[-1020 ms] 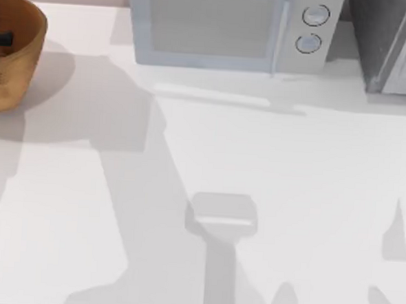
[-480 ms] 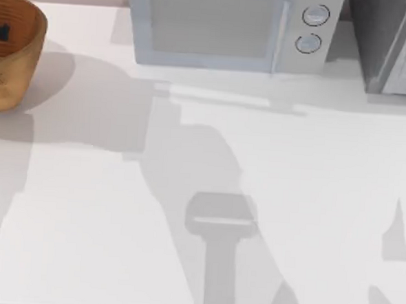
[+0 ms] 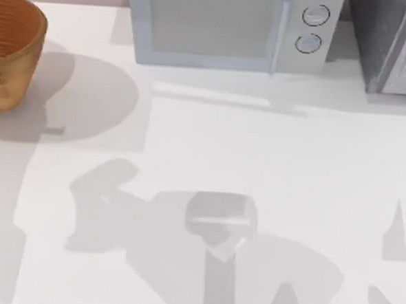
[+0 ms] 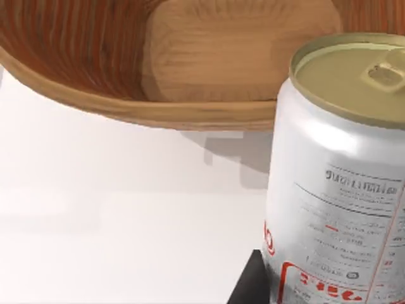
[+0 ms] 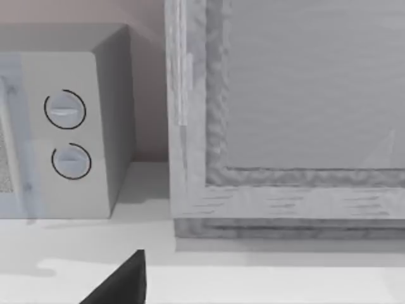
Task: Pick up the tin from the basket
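Gold-topped tin (image 4: 345, 183) sits pinched in my left gripper, lifted clear of the wooden basket (image 4: 158, 107); pickup looks done.

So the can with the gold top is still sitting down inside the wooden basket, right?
No. The left wrist view shows the can lifted clear of the wooden basket, whose floor lies bare beyond it. The top is indeed gold.

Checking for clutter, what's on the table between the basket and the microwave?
Nothing: top view shows bare table between basket and microwave, just shadow.
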Controlling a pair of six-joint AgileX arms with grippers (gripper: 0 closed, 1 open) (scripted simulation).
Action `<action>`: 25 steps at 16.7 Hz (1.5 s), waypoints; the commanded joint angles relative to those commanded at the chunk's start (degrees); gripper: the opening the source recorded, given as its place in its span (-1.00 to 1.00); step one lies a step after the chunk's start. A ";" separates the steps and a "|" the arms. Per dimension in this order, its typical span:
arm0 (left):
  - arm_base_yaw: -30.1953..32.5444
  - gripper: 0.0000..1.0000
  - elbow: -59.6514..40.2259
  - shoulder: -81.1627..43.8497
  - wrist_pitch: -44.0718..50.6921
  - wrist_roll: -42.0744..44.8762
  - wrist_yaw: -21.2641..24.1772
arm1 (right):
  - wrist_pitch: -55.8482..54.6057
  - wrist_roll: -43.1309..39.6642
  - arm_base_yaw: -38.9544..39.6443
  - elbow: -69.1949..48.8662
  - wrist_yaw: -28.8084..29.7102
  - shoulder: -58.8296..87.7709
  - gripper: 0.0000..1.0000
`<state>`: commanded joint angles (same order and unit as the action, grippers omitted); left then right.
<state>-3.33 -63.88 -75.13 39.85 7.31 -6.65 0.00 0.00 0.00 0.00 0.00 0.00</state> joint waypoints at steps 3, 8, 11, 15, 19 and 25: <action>1.27 -1.00 18.04 22.02 -10.92 -1.70 -0.11 | 0.00 0.00 0.00 0.00 0.00 0.00 1.00; 2.72 -1.00 44.02 53.48 -27.11 -4.59 2.35 | 0.00 0.00 0.00 0.00 0.00 0.00 1.00; 3.18 -1.00 55.33 66.09 -34.38 -6.07 4.48 | 0.00 0.00 0.00 0.00 0.00 0.00 1.00; 3.34 -1.00 63.32 74.52 -39.48 -7.22 6.47 | 0.00 0.00 0.00 0.00 0.00 0.00 1.00; 3.33 -1.00 63.88 75.13 -39.85 -7.31 6.65 | 0.00 0.00 0.00 0.00 0.00 0.00 1.00; 3.58 -1.00 62.46 72.16 -41.14 -7.27 8.81 | 0.00 0.00 0.00 0.00 0.00 0.00 1.00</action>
<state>0.25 -1.42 -2.97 -1.29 0.05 2.17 0.00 0.00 0.00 0.00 0.00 0.00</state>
